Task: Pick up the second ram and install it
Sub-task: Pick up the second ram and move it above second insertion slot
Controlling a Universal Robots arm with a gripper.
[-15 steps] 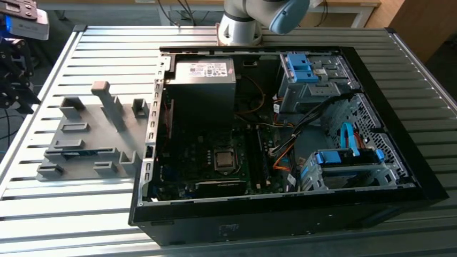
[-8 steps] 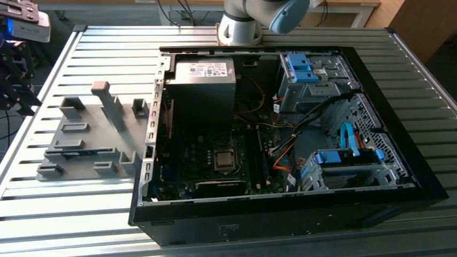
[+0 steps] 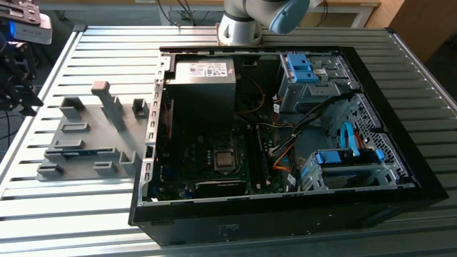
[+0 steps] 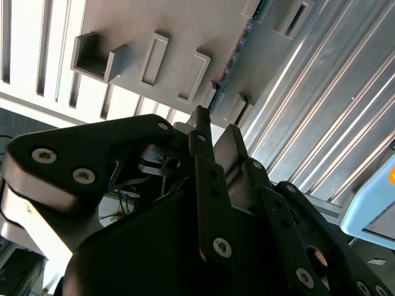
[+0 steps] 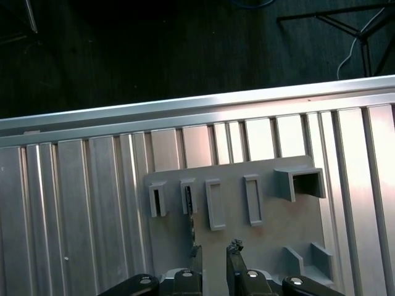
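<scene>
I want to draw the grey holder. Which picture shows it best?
The exterior view: the whole grey holder lies on the slatted table, beside the computer case. The first wrist view shows its slots from above, partly cut off. The second wrist view shows part of it beyond the end effector.

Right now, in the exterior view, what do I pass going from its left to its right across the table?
Grey holder fixture → power supply → upper blue drive bracket → lower blue-fronted drive bay. The last three sit inside the open computer case.
</scene>
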